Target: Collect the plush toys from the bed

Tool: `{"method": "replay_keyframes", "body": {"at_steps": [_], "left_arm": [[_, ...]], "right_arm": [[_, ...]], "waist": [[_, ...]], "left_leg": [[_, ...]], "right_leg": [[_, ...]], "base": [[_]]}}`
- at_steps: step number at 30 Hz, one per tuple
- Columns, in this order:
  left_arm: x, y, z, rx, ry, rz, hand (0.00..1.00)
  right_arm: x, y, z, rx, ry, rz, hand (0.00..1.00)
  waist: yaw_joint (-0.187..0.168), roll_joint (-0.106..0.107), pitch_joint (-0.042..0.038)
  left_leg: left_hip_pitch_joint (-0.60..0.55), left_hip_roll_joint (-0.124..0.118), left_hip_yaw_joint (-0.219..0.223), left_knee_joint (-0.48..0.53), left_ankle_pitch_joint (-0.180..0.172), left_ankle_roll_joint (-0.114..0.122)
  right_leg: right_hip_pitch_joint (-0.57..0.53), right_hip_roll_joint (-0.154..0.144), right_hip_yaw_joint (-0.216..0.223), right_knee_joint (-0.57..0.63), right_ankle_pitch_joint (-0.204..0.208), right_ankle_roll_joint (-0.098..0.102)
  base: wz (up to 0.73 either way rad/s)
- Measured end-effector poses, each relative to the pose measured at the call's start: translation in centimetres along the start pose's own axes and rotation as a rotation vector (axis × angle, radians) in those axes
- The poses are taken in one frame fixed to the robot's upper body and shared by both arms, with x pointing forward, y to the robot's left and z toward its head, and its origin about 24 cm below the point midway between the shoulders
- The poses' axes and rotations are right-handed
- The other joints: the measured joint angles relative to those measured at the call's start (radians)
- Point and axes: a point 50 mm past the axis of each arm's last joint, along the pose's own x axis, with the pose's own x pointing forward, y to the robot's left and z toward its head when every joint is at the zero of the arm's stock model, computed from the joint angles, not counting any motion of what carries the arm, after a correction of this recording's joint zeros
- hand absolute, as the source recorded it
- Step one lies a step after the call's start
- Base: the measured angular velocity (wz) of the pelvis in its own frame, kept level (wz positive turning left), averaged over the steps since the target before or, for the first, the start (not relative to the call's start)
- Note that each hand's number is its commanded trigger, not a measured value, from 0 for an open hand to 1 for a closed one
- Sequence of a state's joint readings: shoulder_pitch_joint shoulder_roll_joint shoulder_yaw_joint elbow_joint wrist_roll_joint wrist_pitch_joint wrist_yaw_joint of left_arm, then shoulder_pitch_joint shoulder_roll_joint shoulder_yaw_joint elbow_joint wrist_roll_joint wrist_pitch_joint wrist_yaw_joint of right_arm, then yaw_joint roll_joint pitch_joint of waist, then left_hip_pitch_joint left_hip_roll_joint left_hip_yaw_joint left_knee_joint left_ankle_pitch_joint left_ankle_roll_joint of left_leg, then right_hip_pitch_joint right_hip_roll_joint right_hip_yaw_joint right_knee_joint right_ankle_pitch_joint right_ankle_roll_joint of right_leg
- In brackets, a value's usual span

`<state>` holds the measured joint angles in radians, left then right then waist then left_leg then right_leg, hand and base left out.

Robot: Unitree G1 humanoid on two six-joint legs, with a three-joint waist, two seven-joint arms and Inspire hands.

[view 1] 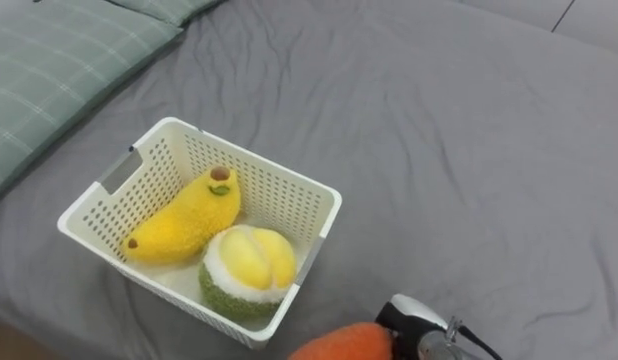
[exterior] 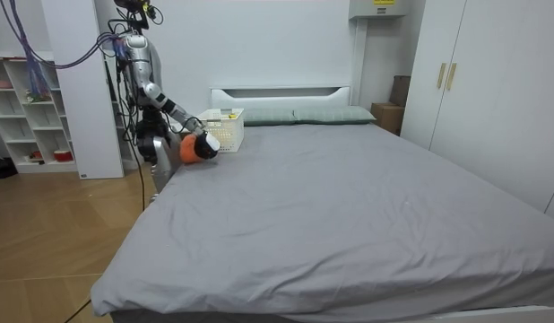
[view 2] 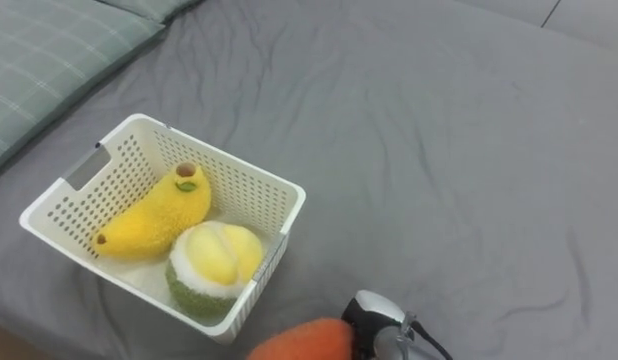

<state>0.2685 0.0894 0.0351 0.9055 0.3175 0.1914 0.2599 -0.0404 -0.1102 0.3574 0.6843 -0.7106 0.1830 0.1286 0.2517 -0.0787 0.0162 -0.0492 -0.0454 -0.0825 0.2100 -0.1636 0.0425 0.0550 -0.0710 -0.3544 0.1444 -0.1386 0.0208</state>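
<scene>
A white perforated basket [view 1: 261, 162] stands on the grey bed [view 1: 459, 150]. Inside it lie a yellow banana plush [view 1: 184, 220] and a green and yellow durian plush [view 1: 247, 265]. At the lower edge, just right of the basket's near corner, my right hand [view 1: 411, 316] holds an orange plush toy [view 1: 344, 345]; the toy covers most of its fingers. In the room view I stand at the bed's head-end corner, with the orange toy [exterior: 189, 148] held low beside the basket [exterior: 225, 130].
A green checked pillow [view 1: 59, 70] lies left of the basket. The grey sheet stretches bare to the right and beyond. A white shelf unit [exterior: 26, 108] stands behind me, and a wardrobe [exterior: 474, 81] stands past the bed's far side.
</scene>
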Motion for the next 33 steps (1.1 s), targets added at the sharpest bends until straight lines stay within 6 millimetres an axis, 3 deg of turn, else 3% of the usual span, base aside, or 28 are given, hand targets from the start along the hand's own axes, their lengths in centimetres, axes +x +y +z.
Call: {"method": "replay_keyframes", "body": {"at_steps": [4,11,19,21,24,28,33], "left_arm": [[0.0,-0.1,-0.8,0.002,0.03,-0.007,0.0],[-0.1,0.4,-1.8,-0.04,0.065,0.011,0.0],[-0.2,0.6,-2.7,-0.065,0.079,0.016,0.0],[-0.1,0.7,-2.7,-0.076,0.083,0.017,0.0],[0.0,0.8,-2.6,-0.088,0.084,0.02,0.0],[0.1,1.0,-2.2,-0.098,0.075,0.021,0.0],[0.2,0.9,-2.0,-0.104,0.071,0.019,0.0]], "right_arm": [[-0.3,-1.7,0.4,0.063,-0.039,-0.07,1.0],[-2.0,-5.2,1.1,0.21,-0.146,-0.251,1.0],[-5.0,-9.5,0.8,0.271,-0.231,-0.467,1.0],[-5.6,-10.4,0.8,0.28,-0.239,-0.518,1.0],[-6.8,-11.6,1.5,0.269,-0.287,-0.587,1.0],[-8.5,-13.2,2.7,0.237,-0.361,-0.663,1.0],[-9.0,-14.0,2.3,0.254,-0.361,-0.696,1.0]], "waist": [[-0.009,0.008,0.0037],[-0.048,0.0,-0.0031],[-0.121,0.004,-0.012],[-0.122,0.005,-0.0175],[-0.136,0.004,-0.0191],[-0.142,0.006,-0.018],[-0.142,0.005,-0.018]], "left_leg": [[0.026,0.003,0.004,-0.009,0.0,0.001],[0.046,0.007,0.028,-0.016,0.0,0.002],[0.086,0.017,0.082,-0.034,-0.002,0.004],[0.096,0.018,0.093,-0.043,-0.002,0.004],[0.102,0.02,0.106,-0.049,-0.002,0.004],[0.106,0.021,0.11,-0.056,-0.002,0.004],[0.109,0.021,0.109,-0.058,-0.002,0.004]], "right_leg": [[0.015,-0.001,0.012,0.004,0.0,0.0],[0.022,0.0,0.038,0.006,0.0,0.0],[0.029,0.007,0.096,0.01,0.0,0.001],[0.029,0.009,0.112,0.011,0.001,0.001],[0.026,0.011,0.126,0.011,0.002,0.001],[0.025,0.012,0.133,0.011,0.003,0.001],[0.027,0.012,0.135,0.012,0.003,0.002]], "base": [[-0.07],[-0.09],[-0.19],[-0.22],[-0.14],[-0.04],[0.0]]}}
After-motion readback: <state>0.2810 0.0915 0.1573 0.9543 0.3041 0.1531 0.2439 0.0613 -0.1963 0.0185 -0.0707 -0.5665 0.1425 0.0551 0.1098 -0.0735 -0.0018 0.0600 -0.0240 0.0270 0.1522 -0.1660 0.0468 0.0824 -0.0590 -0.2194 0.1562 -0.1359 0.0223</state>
